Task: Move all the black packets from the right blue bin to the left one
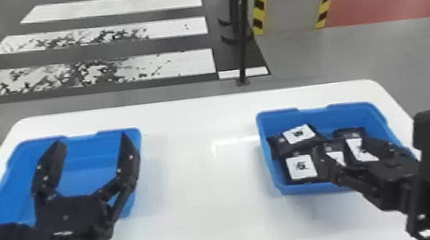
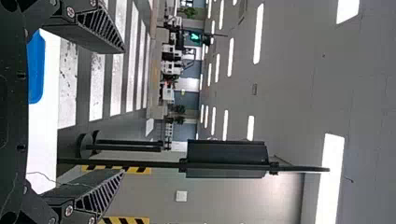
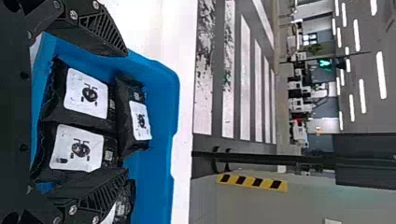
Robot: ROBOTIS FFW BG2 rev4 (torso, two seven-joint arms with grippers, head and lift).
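You have the packets (image 1: 279, 143) in the right bin (image 1: 341, 112), and the step in hand looks like picking one out. At least four of them show white labels (image 1: 301, 167). They lie crowded together, with the far-left packet (image 1: 299, 134) tilted and overlapping its neighbours.

Your right gripper (image 1: 345, 146) is at the near right part of that bin, its fingers apart and clamped on nothing. One finger passes in front of the middle packet (image 1: 334, 157); you cannot tell whether it touches. Your left gripper (image 1: 92, 139) is at the left bin (image 1: 86, 148), fingers wide apart with nothing held between them. The two bins stand well apart on the table (image 1: 203, 192), so every packet has to cross the gap.

Next, you should settle on one packet, line the right fingers up on either side of it, lower them past its edges and close. The near-left packet (image 3: 86, 93) seems a fair choice, since its label lies face up and mostly uncovered. Watch for catching a second one where they overlap, or pressing a fingertip into the bin wall. They look soft, so a pinch on the edge alone might slip. Once you have one, lift it clear of the rim before heading left, and leave the left gripper room to move aside.
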